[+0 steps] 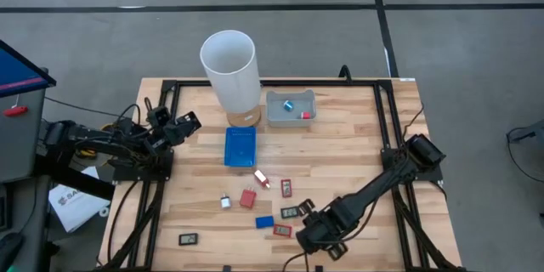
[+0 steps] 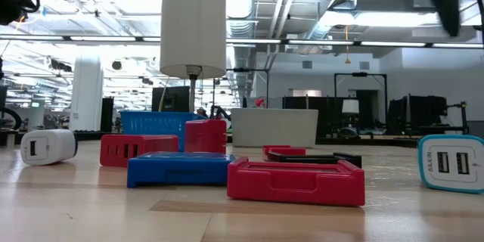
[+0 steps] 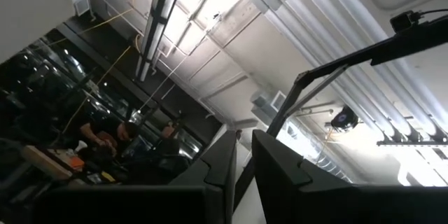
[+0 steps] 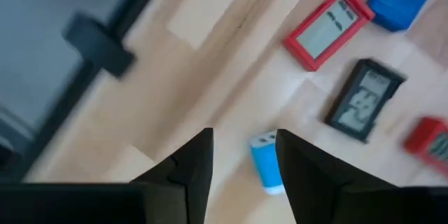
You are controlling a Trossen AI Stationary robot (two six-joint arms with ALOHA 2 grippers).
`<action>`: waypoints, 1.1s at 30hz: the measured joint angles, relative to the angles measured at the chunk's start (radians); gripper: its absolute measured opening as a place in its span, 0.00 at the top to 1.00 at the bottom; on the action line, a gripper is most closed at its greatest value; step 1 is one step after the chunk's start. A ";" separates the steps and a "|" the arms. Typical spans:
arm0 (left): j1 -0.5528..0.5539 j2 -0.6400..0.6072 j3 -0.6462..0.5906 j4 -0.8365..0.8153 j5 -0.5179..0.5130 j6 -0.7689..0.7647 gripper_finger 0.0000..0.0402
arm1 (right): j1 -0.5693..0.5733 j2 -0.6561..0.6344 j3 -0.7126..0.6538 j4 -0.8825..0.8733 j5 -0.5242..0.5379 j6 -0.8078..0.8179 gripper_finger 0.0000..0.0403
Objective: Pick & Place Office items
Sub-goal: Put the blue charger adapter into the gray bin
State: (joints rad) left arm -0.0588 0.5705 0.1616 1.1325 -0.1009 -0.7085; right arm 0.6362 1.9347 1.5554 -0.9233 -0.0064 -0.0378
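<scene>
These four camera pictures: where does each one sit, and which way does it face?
High view: above the wooden table, facing down at a slant; both arms show.
Low view: at tabletop height, facing level across; an arm shows overhead.
Left wrist view: on the left arm, facing the ceiling; left gripper shut.
Right wrist view: facing down between the right gripper fingers.
Shared: high and right wrist both show the red-framed rectangular display.

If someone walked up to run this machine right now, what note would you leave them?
Left end effector: shut, empty, parked at the table's left edge.
Right end effector: open, hovering over a small blue-and-white adapter, not gripping yet.
Done: two small pieces lie in the grey bin.
Left: red, blue and black items scattered on the wooden table; the blue tray looks empty.
</scene>
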 joint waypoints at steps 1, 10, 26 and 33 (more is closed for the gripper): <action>0.000 0.000 0.000 0.000 0.000 0.005 0.89 | -0.004 0.000 -0.003 0.000 0.004 -0.060 0.63; 0.000 0.000 0.000 -0.014 -0.020 0.024 0.89 | -0.072 0.002 -0.052 0.032 0.006 -0.261 0.63; 0.000 0.001 0.000 -0.052 -0.064 0.022 0.89 | -0.067 0.002 -0.202 0.169 -0.038 -0.246 0.63; 0.000 0.001 0.000 -0.052 -0.075 0.022 0.89 | -0.053 -0.005 -0.246 0.218 -0.032 -0.251 0.63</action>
State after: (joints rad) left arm -0.0589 0.5713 0.1616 1.0801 -0.1757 -0.6861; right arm 0.5831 1.9296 1.3090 -0.7050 -0.0382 -0.2885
